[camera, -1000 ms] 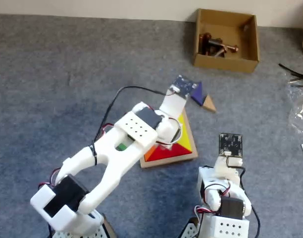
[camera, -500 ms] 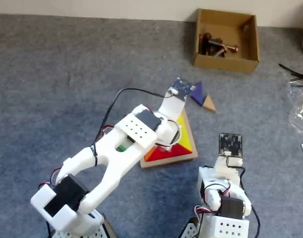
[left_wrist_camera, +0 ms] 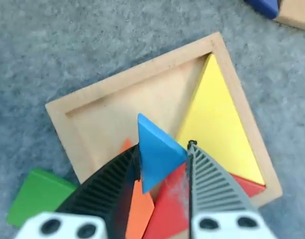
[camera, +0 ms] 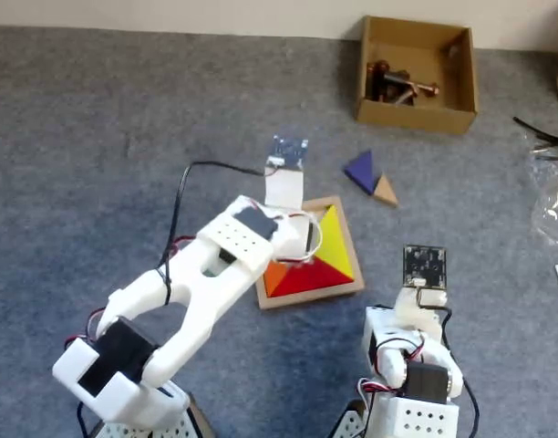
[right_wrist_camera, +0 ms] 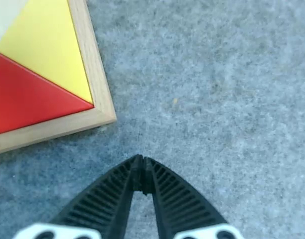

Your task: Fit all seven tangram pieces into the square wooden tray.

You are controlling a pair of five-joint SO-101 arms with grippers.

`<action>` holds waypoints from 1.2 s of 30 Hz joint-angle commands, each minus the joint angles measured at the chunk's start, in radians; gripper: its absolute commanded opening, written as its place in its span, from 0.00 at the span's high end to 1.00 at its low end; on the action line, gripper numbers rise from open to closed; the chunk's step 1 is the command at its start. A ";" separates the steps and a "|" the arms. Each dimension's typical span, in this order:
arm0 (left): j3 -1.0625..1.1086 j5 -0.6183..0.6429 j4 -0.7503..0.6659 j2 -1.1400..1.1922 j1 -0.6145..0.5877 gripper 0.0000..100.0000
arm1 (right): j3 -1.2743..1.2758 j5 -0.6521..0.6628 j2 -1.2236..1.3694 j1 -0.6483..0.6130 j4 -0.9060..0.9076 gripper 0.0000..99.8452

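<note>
Now, blue triangle (left_wrist_camera: 160, 153) in ribbed left gripper (left_wrist_camera: 163, 148), wooden tray (left_wrist_camera: 132, 78)

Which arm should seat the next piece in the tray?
Left: the left gripper holds the blue triangle over a bare part of the tray; the right gripper is shut and empty, beside the tray.

Robotics lab bench, grey felt-covered table (camera: 97, 119), cardboard box (camera: 416, 117) of copper-coloured metal parts (camera: 397, 87) upper right, loose black cables (camera: 539, 137) at right edge.
</note>
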 commanded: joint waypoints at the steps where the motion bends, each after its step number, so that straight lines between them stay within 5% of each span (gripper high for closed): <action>1: 0.028 0.005 -0.046 -0.013 -0.015 0.99 | 0.114 -0.011 -0.015 -0.016 -0.016 1.00; 22: 0.070 0.176 -0.126 -0.010 -0.016 0.99 | 0.114 -0.011 -0.015 -0.016 -0.016 1.00; 36: 0.051 0.184 -0.123 0.119 -0.015 0.99 | 0.114 -0.011 -0.015 -0.016 -0.016 1.00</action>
